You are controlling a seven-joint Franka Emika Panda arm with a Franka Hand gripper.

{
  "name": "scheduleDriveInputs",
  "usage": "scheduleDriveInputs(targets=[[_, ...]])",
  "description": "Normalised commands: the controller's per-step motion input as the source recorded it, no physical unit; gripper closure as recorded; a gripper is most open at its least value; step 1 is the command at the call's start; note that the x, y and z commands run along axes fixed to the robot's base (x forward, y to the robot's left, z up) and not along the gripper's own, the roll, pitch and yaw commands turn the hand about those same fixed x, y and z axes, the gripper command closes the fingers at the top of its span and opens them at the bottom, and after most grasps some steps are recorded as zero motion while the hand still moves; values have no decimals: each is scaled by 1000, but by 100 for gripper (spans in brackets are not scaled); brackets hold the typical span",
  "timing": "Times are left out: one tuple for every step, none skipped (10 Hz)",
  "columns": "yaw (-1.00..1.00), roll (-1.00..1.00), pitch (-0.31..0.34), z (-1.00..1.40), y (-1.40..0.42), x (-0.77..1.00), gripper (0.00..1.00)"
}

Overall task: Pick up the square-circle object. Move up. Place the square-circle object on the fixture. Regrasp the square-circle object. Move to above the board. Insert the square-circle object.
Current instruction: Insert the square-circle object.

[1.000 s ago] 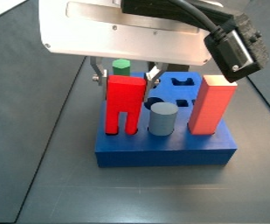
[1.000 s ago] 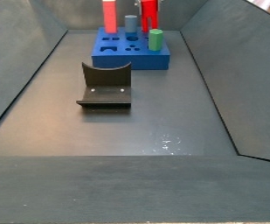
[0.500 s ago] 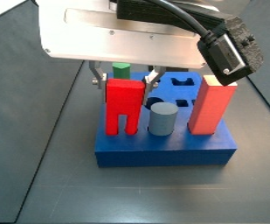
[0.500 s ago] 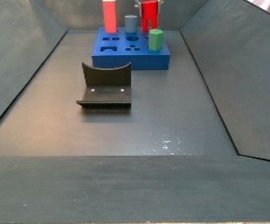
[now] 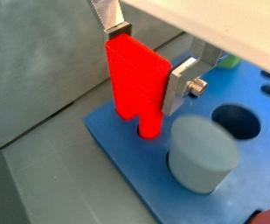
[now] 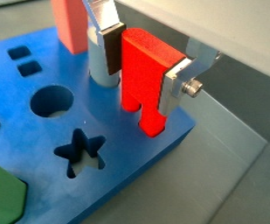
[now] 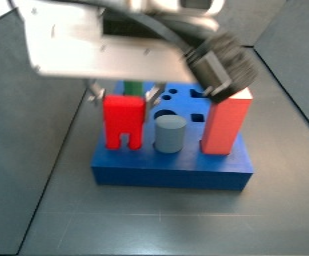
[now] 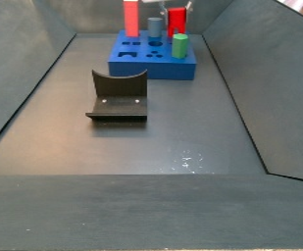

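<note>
The square-circle object (image 5: pixel 135 83) is a bright red peg standing upright on the blue board (image 5: pixel 125 149) near its edge. Its lower leg (image 6: pixel 152 127) reaches down into the board's top. My gripper (image 5: pixel 148 59) is over the board with one silver finger (image 6: pixel 107 44) on each side of the peg, pads against it, so it is shut on the peg. The same grip shows in a wrist view (image 6: pixel 143 68). In both side views the peg (image 7: pixel 122 120) (image 8: pixel 177 20) stands on the board (image 7: pixel 170 172) under the white hand. The fixture (image 8: pixel 119 96) stands apart on the floor.
A grey cylinder (image 5: pixel 201 153), a tall red-orange block (image 7: pixel 225 122) and a green peg (image 8: pixel 177 45) also stand in the board. A star hole (image 6: pixel 81 150) and a round hole (image 6: pixel 53 101) are open. Dark sloping walls enclose the floor (image 8: pixel 140 167).
In both side views the board with all its pegs has slid sideways a little, along with my hand. One side view is now blurred. The peg stays between my fingers.
</note>
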Motion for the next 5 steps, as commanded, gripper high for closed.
scheduleDriveInputs(targets=[[-20,124,-176,-880,-271,-411,100],[0,47,-236,-823,0,-286,100],[0,-31,-264,-720,203,-154,100],[0,0,-237,-774,131,-109,100],[-11,6,-233,-649,0,-123,100]])
